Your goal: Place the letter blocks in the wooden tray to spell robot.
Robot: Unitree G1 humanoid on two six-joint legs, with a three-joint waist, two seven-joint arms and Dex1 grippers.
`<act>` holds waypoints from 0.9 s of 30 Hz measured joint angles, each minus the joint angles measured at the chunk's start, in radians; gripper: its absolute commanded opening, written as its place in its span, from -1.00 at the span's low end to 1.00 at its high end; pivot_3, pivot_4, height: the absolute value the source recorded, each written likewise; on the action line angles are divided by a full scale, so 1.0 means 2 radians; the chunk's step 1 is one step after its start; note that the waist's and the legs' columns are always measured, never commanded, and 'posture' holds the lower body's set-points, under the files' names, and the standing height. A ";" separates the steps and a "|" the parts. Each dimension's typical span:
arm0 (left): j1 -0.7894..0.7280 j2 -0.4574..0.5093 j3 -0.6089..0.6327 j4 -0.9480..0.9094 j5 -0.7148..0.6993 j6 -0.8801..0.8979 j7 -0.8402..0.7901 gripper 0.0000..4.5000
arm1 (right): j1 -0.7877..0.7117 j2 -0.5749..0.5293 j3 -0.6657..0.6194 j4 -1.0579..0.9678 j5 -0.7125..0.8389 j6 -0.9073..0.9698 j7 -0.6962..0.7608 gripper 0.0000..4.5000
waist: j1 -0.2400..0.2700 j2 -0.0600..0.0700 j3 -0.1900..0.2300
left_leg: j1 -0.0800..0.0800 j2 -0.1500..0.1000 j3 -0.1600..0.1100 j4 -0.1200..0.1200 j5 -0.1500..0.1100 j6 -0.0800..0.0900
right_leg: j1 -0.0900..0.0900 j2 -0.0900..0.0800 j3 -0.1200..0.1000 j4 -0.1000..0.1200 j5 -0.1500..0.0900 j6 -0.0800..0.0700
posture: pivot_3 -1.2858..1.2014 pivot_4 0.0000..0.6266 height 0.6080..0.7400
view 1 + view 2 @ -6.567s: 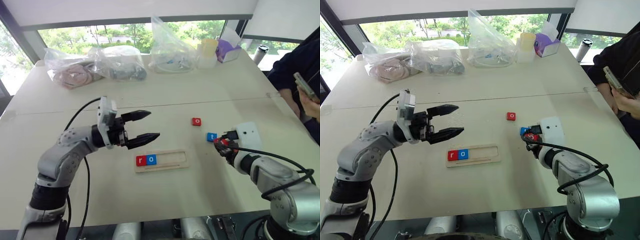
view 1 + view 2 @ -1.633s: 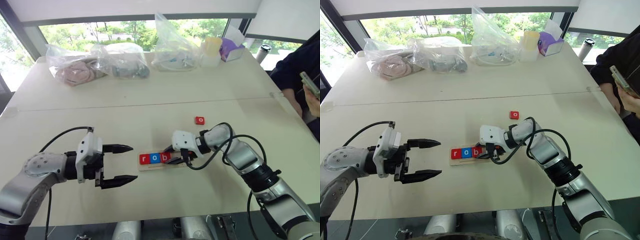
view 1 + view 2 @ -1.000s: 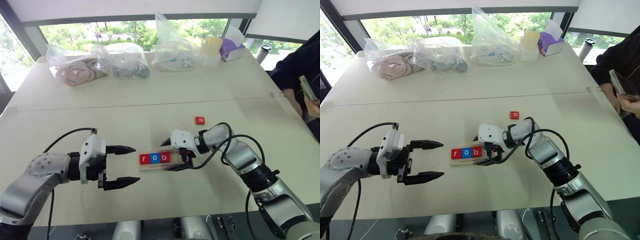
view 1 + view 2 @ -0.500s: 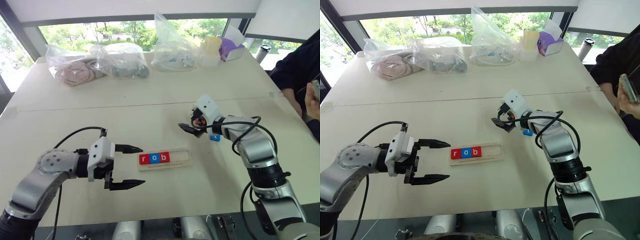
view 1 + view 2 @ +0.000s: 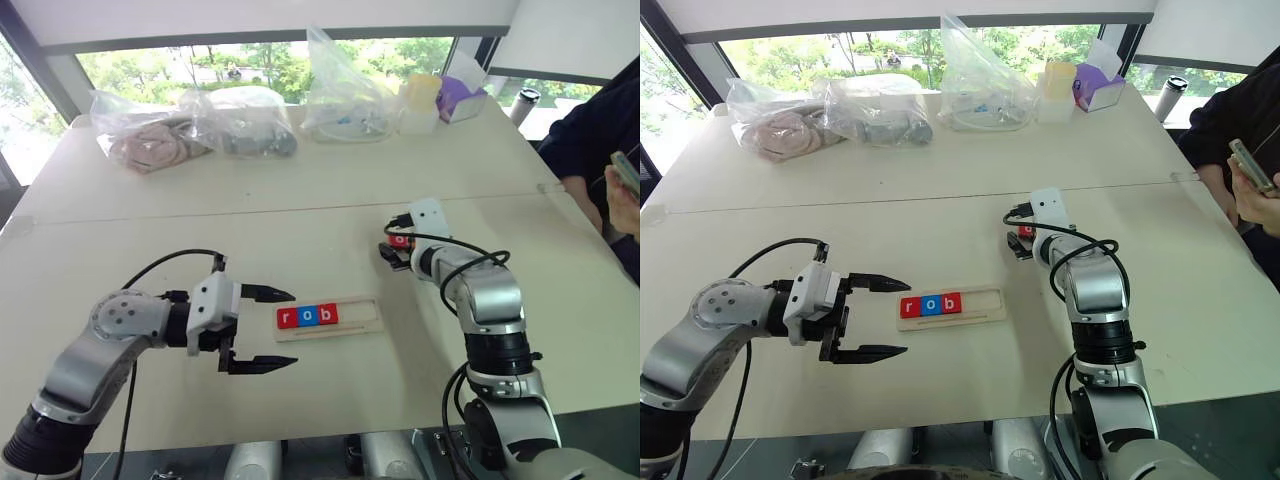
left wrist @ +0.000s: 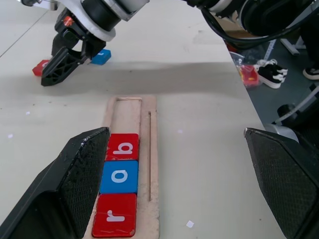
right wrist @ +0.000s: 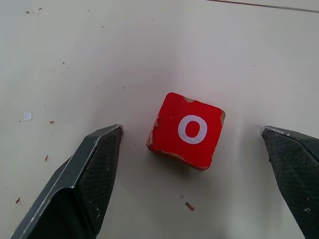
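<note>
The wooden tray (image 5: 352, 318) lies mid-table with three letter blocks at its left end: red r (image 5: 287, 319), blue o (image 5: 306, 317), red b (image 5: 325, 315). A loose red o block (image 7: 187, 130) lies flat on the table beyond the tray's right end. My right gripper (image 7: 190, 130) is open, with one finger on each side of the red o block and clear gaps between. A blue block (image 6: 101, 56) lies just past it. My left gripper (image 5: 292, 328) hovers open at the tray's left end, holding nothing.
Several clear plastic bags (image 5: 240, 120), a yellow cup (image 5: 418, 100) and a purple box (image 5: 460, 98) line the table's far edge. A person in dark clothes (image 5: 600, 140) holding a phone stands at the right side. A table seam (image 5: 200, 215) runs across behind the tray.
My right gripper has left the b block in the tray, swung away beyond the tray's right end and turned down over the red o block. My left gripper has edged slightly toward the tray.
</note>
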 measured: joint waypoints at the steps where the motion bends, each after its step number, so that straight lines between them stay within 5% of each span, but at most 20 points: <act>1: 0.000 0.000 -0.001 0.000 0.000 0.000 0.000 1.00 | -0.001 0.000 -0.001 0.001 0.003 0.002 -0.002 0.75 | 0.000 0.000 0.000 | 0.000 0.000 0.000 0.000 0.000 0.000 | 0.000 0.000 0.000 0.000 0.000 0.000 | 0.03 -0.52 1.00; 2: 0.000 0.000 -0.001 0.000 0.000 -0.001 0.000 1.00 | -0.001 0.000 -0.001 0.001 0.004 0.003 -0.003 0.66 | 0.000 0.000 0.000 | 0.000 0.000 0.000 0.000 0.000 0.000 | 0.000 0.000 0.000 0.000 0.000 0.000 | 0.03 -0.52 1.00; 7: 0.002 -0.001 -0.001 0.000 0.001 -0.001 0.005 1.00 | -0.003 0.000 0.000 0.001 0.008 0.005 -0.009 -0.49 | 0.000 0.000 0.000 | 0.000 0.000 0.000 0.000 0.000 0.000 | 0.000 0.000 0.000 0.001 0.000 0.000 | 0.03 -0.52 1.00; 15: 0.007 -0.001 -0.002 0.000 0.000 0.000 0.005 1.00 | -0.003 -0.018 0.014 -0.028 0.017 0.045 -0.001 -0.51 | 0.000 0.000 0.000 | 0.000 0.000 0.000 0.000 0.000 0.000 | 0.000 0.000 0.000 0.001 0.000 0.000 | 0.03 -0.52 1.00; 21: 0.004 -0.001 -0.003 0.028 0.009 -0.019 -0.006 1.00 | 0.019 -0.076 -0.012 -0.200 0.076 0.208 0.046 -0.51 | 0.001 0.000 0.000 | 0.000 0.000 0.000 0.000 0.000 0.000 | -0.001 0.000 0.000 0.001 0.000 0.000 | 0.03 -0.52 1.00; 27: -0.010 -0.003 -0.005 0.057 0.013 -0.035 -0.016 1.00 | 0.137 -0.132 -0.070 -0.338 0.178 0.243 0.073 -0.51 | 0.001 0.000 0.000 | 0.000 0.000 0.000 0.000 0.000 0.000 | -0.001 0.000 0.000 0.001 -0.002 0.000 | 0.03 -0.52 1.00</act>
